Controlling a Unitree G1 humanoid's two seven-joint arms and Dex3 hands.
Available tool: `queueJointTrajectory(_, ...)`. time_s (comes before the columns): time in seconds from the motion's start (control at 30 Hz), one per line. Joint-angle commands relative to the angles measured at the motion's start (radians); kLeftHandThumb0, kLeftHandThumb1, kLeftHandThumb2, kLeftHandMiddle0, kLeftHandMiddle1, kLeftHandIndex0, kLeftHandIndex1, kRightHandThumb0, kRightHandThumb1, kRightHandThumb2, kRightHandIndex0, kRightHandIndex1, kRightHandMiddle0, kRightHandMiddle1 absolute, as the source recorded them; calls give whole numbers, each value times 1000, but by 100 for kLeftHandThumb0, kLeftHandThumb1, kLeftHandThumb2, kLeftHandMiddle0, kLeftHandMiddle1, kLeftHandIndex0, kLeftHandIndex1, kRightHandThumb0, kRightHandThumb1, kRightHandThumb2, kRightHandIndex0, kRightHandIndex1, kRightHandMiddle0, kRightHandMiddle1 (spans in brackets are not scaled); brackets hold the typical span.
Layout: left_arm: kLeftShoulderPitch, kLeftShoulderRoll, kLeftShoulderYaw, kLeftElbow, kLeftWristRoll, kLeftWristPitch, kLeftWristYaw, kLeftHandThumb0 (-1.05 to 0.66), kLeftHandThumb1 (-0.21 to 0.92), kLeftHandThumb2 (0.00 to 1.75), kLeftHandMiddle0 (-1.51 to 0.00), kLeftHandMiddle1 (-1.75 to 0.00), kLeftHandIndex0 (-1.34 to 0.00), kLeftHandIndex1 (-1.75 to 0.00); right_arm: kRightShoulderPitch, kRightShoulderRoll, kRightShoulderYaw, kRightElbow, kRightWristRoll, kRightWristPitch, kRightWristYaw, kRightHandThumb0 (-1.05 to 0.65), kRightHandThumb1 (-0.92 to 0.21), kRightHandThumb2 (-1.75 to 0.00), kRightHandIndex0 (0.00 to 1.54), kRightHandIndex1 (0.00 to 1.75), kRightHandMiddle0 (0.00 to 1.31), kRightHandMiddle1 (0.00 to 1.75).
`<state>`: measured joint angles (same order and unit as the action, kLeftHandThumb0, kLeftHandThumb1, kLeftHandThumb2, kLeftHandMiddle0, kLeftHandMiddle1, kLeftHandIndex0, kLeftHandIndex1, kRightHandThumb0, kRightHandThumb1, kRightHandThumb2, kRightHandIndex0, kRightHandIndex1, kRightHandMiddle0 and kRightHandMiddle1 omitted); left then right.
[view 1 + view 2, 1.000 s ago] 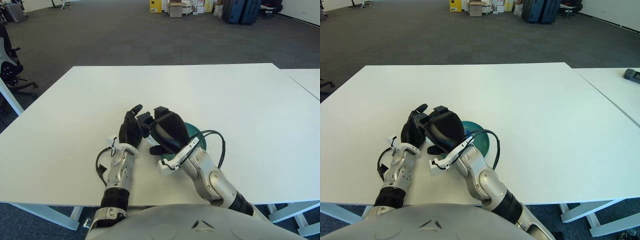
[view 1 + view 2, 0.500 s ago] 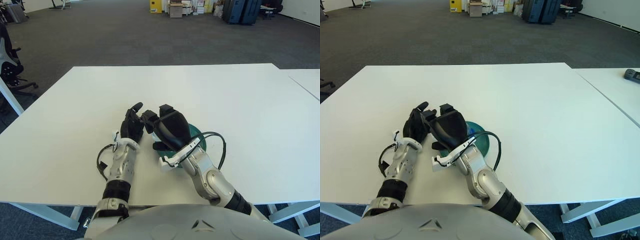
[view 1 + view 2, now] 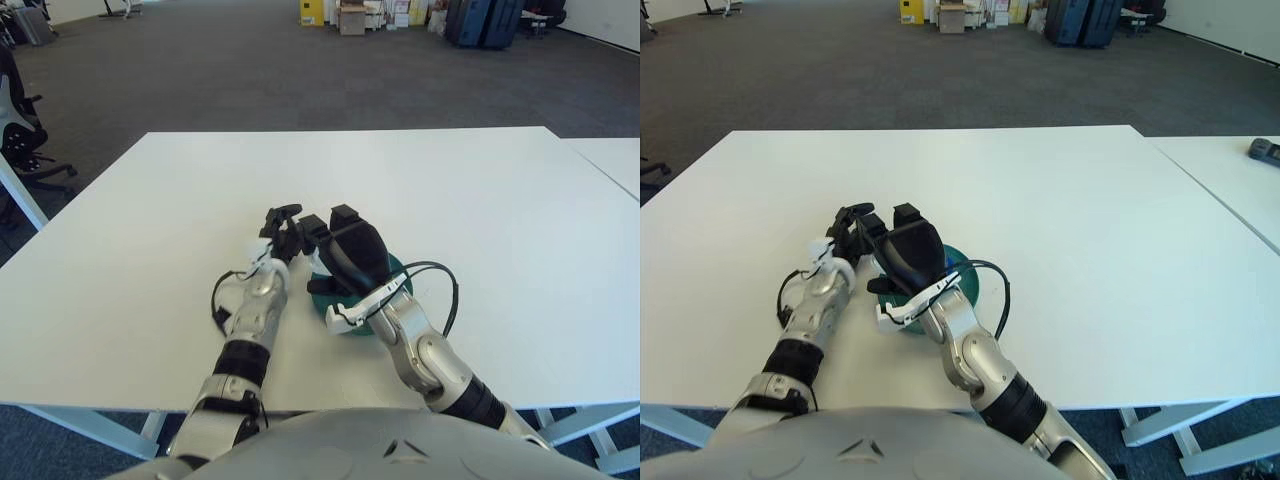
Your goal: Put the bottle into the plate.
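Right hand poised directly over the green plate near the counter front edge, probably to set something down there, though the bottle itself hidden and not discernible. Left hand just left of the plate, touching or nearly touching the right hand, forearm angled inward. Fingers of the left hand about half spread, those of the right slightly open.

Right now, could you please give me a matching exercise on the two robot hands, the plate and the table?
1 left robot hand
2 right robot hand
3 plate
4 table

a white
b teal, mostly hidden
c shows over the plate
d shows just left of the plate

Pairs: 1-d, 2-c, 3-b, 4-a
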<state>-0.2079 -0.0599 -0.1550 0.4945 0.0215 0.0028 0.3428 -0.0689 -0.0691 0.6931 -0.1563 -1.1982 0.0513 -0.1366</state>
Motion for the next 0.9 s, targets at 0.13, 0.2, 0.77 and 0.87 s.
queueJointTrajectory(0.13, -25, 286, -537, 360, 847, 214, 722, -78, 92, 81, 0, -7, -1, -33, -114, -44, -69, -14, 61, -30, 96, -104, -92, -70, 0, 11, 0, 51)
queueJointTrajectory(0.2, -35, 290, -540, 380, 850, 188, 741, -82, 92, 81, 0, -4, -1, -21, -115, -46, -73, -14, 69, -37, 100, -104, -92, -71, 0, 6, 0, 42)
queueJointTrajectory(0.77, 134, 188, -159, 288, 40, -686, 23, -95, 92, 89, -3, -2, 0, 0, -135, -83, -86, -16, 136, -98, 165, -105, -92, -78, 0, 0, 0, 18)
queueJointTrajectory(0.87, 136, 173, -124, 294, -10, -684, -41, -94, 92, 90, -4, -2, 0, 0, -137, -85, -90, -16, 142, -104, 171, -105, -92, -79, 0, 0, 0, 17)
